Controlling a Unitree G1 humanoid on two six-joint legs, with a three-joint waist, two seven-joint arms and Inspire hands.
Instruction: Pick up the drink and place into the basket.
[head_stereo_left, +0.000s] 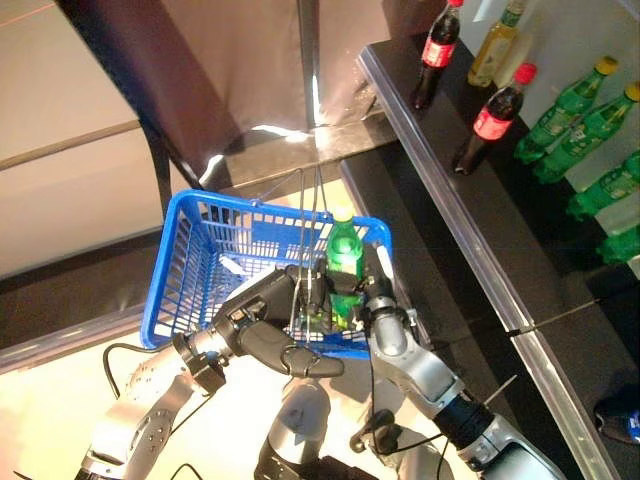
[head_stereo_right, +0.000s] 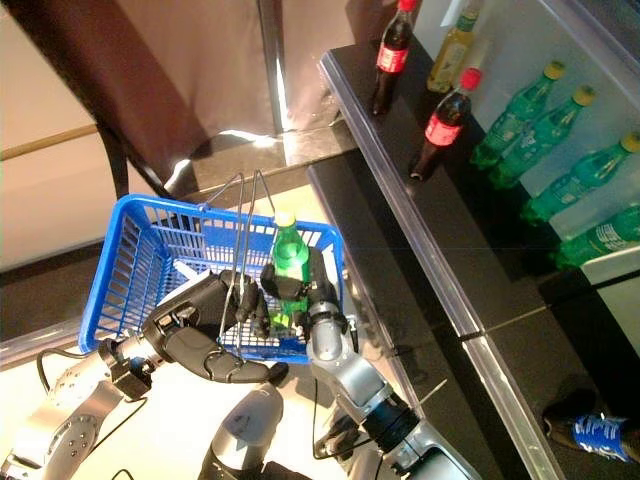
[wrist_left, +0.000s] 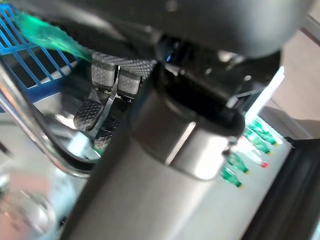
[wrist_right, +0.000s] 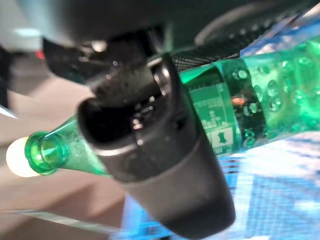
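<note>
A green bottle (head_stereo_left: 344, 262) with a pale cap stands upright over the near right corner of the blue basket (head_stereo_left: 200, 262). My right hand (head_stereo_left: 378, 296) is shut on it; in the right wrist view my thumb (wrist_right: 160, 165) crosses the green bottle (wrist_right: 260, 110). My left hand (head_stereo_left: 262, 330) is shut on the basket's thin wire handles (head_stereo_left: 305, 215) and holds the basket raised in front of me. The bottle also shows in the right eye view (head_stereo_right: 289, 262), with the basket (head_stereo_right: 130, 270), my left hand (head_stereo_right: 205, 335) and my right hand (head_stereo_right: 322, 315).
A dark shelf (head_stereo_left: 520, 250) runs along the right. On it stand red-capped cola bottles (head_stereo_left: 490, 118), a yellowish bottle (head_stereo_left: 495, 45) and green bottles (head_stereo_left: 580, 120). A brown curtain-like covering hangs behind the basket. A person's blue shoe (head_stereo_right: 600, 432) is at the lower right.
</note>
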